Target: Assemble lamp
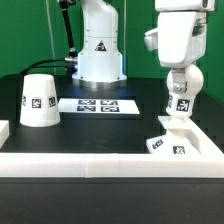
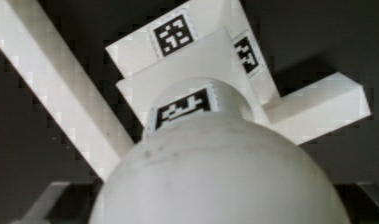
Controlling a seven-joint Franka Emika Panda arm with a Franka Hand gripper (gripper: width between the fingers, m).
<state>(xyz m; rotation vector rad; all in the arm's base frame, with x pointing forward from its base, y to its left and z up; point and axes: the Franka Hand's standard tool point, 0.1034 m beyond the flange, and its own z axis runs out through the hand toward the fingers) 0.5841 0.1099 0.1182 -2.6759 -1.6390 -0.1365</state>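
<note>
My gripper (image 1: 181, 95) is shut on the white round bulb (image 1: 180, 110) and holds it stem-down right over the flat square base (image 1: 192, 140) at the exterior view's right. The stem end is at or just above the base's top; I cannot tell if they touch. In the wrist view the bulb (image 2: 212, 165) fills the middle, its tag toward the base (image 2: 186, 45) beyond it, and a dark finger (image 2: 29, 203) shows on each side of the bulb. The conical shade (image 1: 40, 100) stands mouth-down at the exterior view's left, apart from the gripper.
The marker board (image 1: 97, 104) lies flat between the shade and the base. A white raised rail (image 1: 100, 162) runs along the table's front and up the right side, close to the base; it also shows in the wrist view (image 2: 53, 75). The arm's pedestal (image 1: 98, 55) stands behind.
</note>
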